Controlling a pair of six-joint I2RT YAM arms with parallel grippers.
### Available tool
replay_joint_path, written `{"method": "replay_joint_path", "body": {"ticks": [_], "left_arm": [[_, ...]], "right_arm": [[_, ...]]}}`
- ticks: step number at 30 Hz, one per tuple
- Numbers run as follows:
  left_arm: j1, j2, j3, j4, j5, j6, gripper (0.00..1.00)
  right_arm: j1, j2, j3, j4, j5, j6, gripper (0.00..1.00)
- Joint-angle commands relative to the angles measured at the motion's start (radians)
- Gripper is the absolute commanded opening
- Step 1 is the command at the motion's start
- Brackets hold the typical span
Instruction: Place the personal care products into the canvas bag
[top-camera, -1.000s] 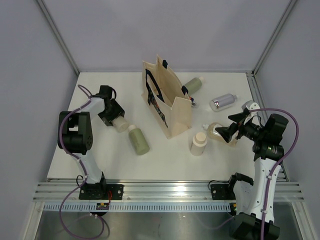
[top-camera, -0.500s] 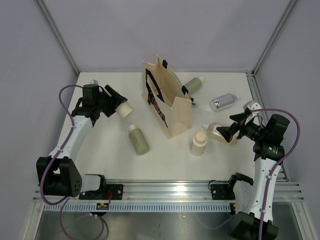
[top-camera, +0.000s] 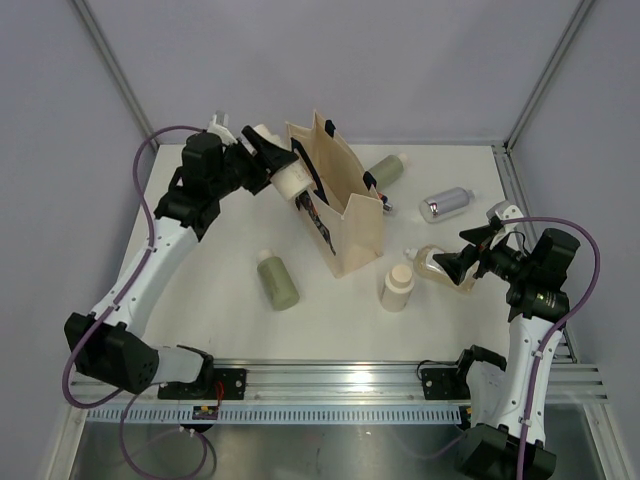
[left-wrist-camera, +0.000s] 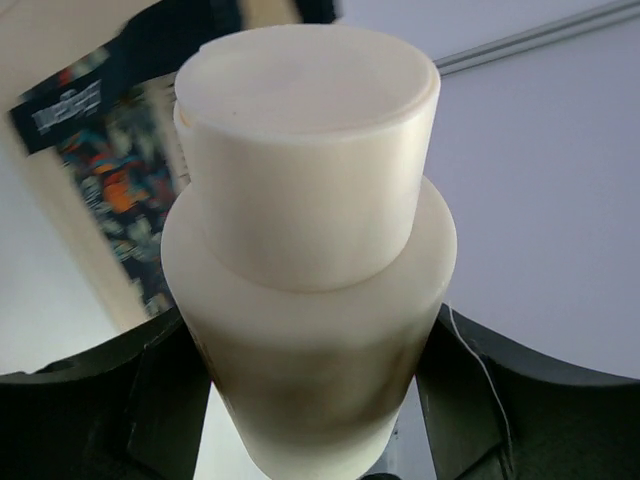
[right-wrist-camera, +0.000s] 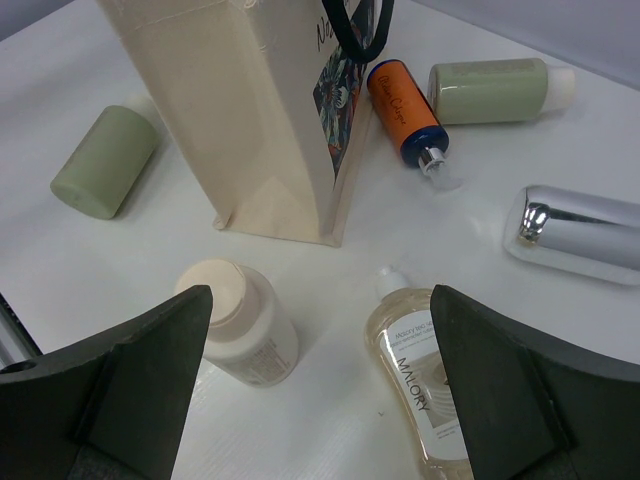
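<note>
My left gripper (top-camera: 272, 170) is shut on a cream-white capped bottle (top-camera: 289, 178), held in the air at the top left edge of the canvas bag (top-camera: 345, 215). In the left wrist view the bottle (left-wrist-camera: 310, 240) fills the frame between my fingers, with the bag's print (left-wrist-camera: 115, 190) behind it. My right gripper (top-camera: 455, 262) is open and empty above the table, over the amber labelled bottle (top-camera: 438, 268) and beside the short beige bottle (top-camera: 397, 287). One sage-green bottle (top-camera: 278, 280) lies left of the bag, another (top-camera: 385, 171) behind it. The silver bottle (top-camera: 447, 204) lies to the right.
An orange bottle with a blue end (right-wrist-camera: 403, 108) lies by the bag's black handle (right-wrist-camera: 357, 25). The right wrist view also shows the bag (right-wrist-camera: 250, 110), the beige bottle (right-wrist-camera: 240, 325), the amber bottle (right-wrist-camera: 425, 385) and the silver bottle (right-wrist-camera: 590, 235). Walls enclose the table.
My left gripper has lifted the cream-white bottle off the table at the left and carried it up and right to the bag's edge. The right arm has hardly moved.
</note>
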Motion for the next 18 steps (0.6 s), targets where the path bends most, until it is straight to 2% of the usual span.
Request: {"method": "replay_joint_path", "body": {"ticks": [1,10,14,18], "left_arm": [[-0.051,0.041,0.157,0.188,0.005,-0.030,0.00],[-0.169,0.326,0.508,0.036,-0.105,0.104,0.00],[-0.200,0.445,0.608,-0.039,-0.168,0.190,0.00],[-0.225,0.505,0.634,-0.093,-0.207,0.271,0.01]], "right_arm": [[-0.007,-0.001,0.011,0.007,-0.028,-0.007,0.99],[-0.009,-0.003,0.009,0.002,-0.034,-0.010,1.00],[-0.012,-0.005,0.009,0.001,-0.040,-0.012,0.99],[-0.012,-0.003,0.009,-0.001,-0.044,-0.012,1.00]]}}
